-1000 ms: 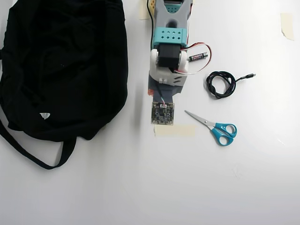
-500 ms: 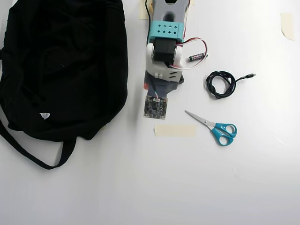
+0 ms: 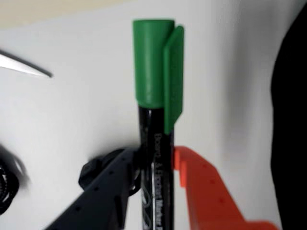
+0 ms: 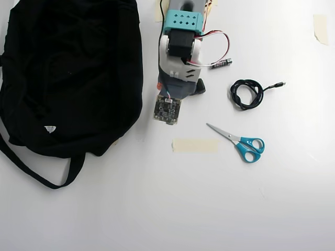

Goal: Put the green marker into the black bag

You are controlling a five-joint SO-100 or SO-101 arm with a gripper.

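One gripper (image 3: 156,167) clamped on green marker (image 3: 156,96), black finger left, orange finger right in wrist view, marker upright above white bench (image 4: 157,209). Black bag (image 4: 68,73) just left of arm in overhead view; scissors (image 4: 238,141) right.

The white-and-teal robot arm (image 4: 180,52) reaches down from the top edge, just right of the big floppy black fabric bag (image 4: 68,73). To the arm's right lie a small black battery (image 4: 221,64), a coiled black cable (image 4: 246,94), teal-handled scissors (image 4: 241,142) and a beige tape strip (image 4: 194,145).
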